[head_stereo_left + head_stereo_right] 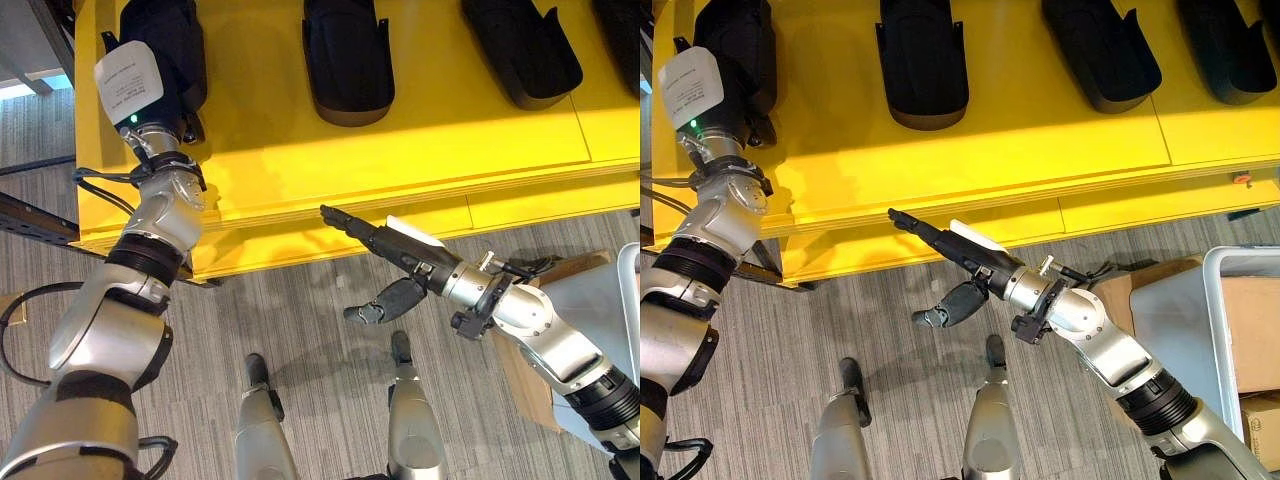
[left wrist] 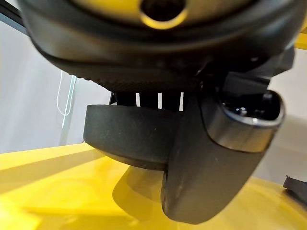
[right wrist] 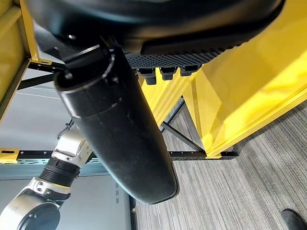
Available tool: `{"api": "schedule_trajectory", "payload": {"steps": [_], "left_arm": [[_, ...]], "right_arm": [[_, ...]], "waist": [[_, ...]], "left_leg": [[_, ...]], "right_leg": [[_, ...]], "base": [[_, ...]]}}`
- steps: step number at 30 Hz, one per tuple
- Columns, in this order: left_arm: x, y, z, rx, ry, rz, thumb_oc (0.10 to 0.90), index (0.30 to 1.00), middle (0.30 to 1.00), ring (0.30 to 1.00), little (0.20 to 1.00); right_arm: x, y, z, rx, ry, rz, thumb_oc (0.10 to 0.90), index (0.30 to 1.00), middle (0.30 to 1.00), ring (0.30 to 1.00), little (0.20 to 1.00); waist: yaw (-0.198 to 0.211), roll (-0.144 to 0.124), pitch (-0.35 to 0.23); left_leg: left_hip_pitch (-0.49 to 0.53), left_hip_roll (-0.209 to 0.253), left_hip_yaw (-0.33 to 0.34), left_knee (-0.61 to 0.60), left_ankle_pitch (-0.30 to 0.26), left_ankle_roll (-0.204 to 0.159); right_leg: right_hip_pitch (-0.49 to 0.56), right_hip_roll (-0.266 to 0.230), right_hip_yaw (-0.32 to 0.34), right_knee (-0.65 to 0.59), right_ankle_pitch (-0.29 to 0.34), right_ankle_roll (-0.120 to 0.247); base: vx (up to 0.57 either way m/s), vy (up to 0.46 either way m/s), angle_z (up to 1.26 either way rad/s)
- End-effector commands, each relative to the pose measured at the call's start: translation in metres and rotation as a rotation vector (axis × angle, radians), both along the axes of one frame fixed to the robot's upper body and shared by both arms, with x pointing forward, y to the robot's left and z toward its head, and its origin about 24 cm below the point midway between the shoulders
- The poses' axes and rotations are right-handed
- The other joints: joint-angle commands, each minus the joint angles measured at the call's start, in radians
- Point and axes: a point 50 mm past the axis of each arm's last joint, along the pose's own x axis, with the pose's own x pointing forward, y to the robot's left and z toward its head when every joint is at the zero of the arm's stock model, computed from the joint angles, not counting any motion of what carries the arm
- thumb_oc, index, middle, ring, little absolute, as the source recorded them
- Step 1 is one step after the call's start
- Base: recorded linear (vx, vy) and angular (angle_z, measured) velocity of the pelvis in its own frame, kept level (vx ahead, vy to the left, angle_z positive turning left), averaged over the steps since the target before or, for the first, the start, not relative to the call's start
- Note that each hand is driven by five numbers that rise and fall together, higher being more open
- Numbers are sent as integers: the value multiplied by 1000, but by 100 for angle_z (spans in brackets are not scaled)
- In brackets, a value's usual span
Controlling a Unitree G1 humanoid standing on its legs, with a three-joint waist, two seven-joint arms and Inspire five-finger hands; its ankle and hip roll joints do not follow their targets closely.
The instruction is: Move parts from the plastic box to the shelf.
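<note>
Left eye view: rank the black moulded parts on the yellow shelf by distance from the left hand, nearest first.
1. Far-left black moulded part: the left hand is on it, fingers hidden behind it.
2. Second black part: mid-shelf, to the right.
3. Third black part: further right.
4. Fourth black part: at the right edge of the yellow shelf, farthest.

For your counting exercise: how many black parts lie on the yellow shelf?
4 in the left eye view: one at the shelf's left end under the left hand, one left of middle, one right of middle, one cut off at the right edge. More may lie beyond the frame.
</note>
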Motion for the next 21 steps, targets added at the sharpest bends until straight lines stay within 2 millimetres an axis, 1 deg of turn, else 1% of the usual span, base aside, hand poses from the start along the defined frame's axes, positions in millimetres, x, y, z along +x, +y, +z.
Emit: {"api": "schedule_trajectory", "payload": {"steps": [1, 2, 3, 4, 8, 12, 17, 21], "left_arm": [[-9, 16, 16, -15, -122, 49, 400, 300, 300, 300, 300], [-10, 16, 12, -16, -136, 49, 706, 728, 728, 728, 728], [-10, 16, 11, -24, -131, 46, 900, 1000, 1000, 1000, 1000], [-9, 14, 5, -34, -119, 44, 900, 1000, 1000, 1000, 1000], [-8, 13, 0, -57, -101, 41, 900, 1000, 1000, 1000, 1000], [-7, 5, -9, -99, -80, -13, 900, 1000, 1000, 1000, 1000], [-5, -1, -14, -111, -31, -69, 900, 1000, 1000, 1000, 1000], [-6, -7, -18, -94, -26, -108, 900, 1000, 1000, 1000, 1000]], "right_arm": [[-9, 10, 32, 176, -141, 71, 900, 1000, 1000, 1000, 1000], [-9, 11, 32, 174, -144, 72, 900, 1000, 1000, 1000, 1000], [-9, 11, 32, 175, -144, 71, 900, 1000, 1000, 1000, 1000], [-9, 12, 33, 182, -143, 68, 900, 1000, 1000, 1000, 1000], [-8, 13, 33, 185, -145, 62, 900, 1000, 1000, 1000, 1000], [-8, 14, 32, 179, -149, 61, 900, 1000, 1000, 1000, 1000], [-7, 12, 33, 180, -153, 49, 900, 1000, 1000, 1000, 1000], [-7, 11, 34, 175, -158, 40, 900, 1000, 1000, 1000, 1000]], "waist": [[12, -27, -108], [16, -29, -107], [17, -29, -107], [21, -31, -106], [24, -35, -106], [30, -32, -104], [34, -31, -104], [38, -26, -102]], "left_leg": [[-105, -20, 0, -14, 26, 49], [-108, -20, -3, -12, 26, 49], [-107, -20, -4, -12, 26, 49], [-109, -20, -6, -11, 26, 49], [-114, -20, -11, -3, 25, 51], [-110, -21, -12, -6, 24, 51], [-112, -23, -15, -1, 21, 54], [-112, -24, -17, 0, 21, 55]], "right_leg": [[160, 80, 10, 89, -250, -106], [159, 80, 8, 91, -251, -106], [161, 80, 8, 90, -252, -107], [162, 80, 6, 92, -253, -107], [165, 82, 4, 94, -256, -108], [166, 82, 0, 95, -258, -109], [170, 81, -3, 93, -260, -110], [169, 81, -4, 98, -262, -112]], "base": [[0, 0, 0], [0, 0, 0], [-3, -44, 0], [1, -38, 0], [0, -22, 1], [1, 0, 1], [0, 0, 0], [0, 0, 0]]}}
